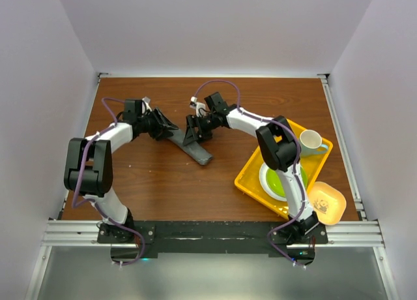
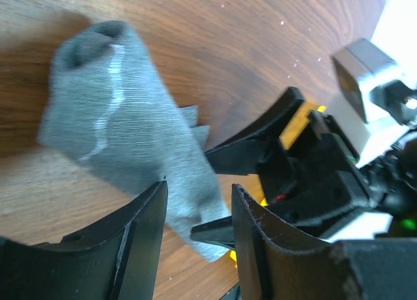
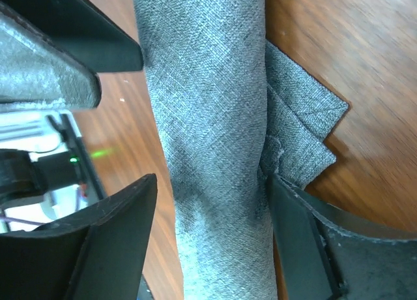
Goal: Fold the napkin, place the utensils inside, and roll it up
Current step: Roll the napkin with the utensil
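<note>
**Station Status: Rolled Napkin Between Both Grippers**

1. Workpiece. The dark grey woven fabric napkin (image 1: 197, 151) is rolled into a soft tube. It lies diagonally on the brown wood-grain table (image 1: 163, 189), near the centre and towards the far edge. In the left wrist view its far end is an open, hollow mouth. In the right wrist view two pointed, stitched corners of cloth stick out flat from the side of the roll.

2. Left gripper (image 2: 199, 231). The matte black, curved fingers (image 2: 146, 241) stand apart with the roll below them. Neither finger touches the cloth.

3. Right gripper (image 3: 212, 241). The jaws are spread and straddle the roll. A narrow strip of bare table shows beside one finger (image 3: 111, 241), and the other finger sits against the folded corners. The roll is not clamped.

4. Surroundings. A shallow yellow plastic tray (image 1: 251, 177) sits at the right. It carries a round green plate with a white rim (image 1: 272, 181) and a white ceramic mug (image 1: 311, 141). A small yellow square dish (image 1: 324, 204) stands just beside the tray's near corner, well apart from the napkin.
</note>
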`<state>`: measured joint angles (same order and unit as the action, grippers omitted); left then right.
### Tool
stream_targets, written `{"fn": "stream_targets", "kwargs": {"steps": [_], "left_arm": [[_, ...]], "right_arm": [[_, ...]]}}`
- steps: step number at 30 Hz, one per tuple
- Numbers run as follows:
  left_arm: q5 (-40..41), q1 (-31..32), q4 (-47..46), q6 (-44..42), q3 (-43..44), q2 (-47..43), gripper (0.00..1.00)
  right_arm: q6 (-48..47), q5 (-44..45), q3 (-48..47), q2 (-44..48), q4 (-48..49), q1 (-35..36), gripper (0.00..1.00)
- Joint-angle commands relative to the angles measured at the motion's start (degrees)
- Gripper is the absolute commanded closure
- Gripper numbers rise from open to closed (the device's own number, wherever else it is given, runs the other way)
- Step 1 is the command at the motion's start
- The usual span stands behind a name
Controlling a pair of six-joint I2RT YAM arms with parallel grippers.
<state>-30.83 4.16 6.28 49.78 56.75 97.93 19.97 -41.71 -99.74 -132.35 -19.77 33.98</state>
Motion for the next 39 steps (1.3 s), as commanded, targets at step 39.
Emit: {"fn": "stream_targets", "kwargs": {"steps": [39], "left_arm": [[-1.16,-5.47,-0.04,-0.21,-0.76,-3.18,0.45]], "right_arm": [[-26.65,58.41,-12.14,0.87,-16.45,20.87,0.12]]}}
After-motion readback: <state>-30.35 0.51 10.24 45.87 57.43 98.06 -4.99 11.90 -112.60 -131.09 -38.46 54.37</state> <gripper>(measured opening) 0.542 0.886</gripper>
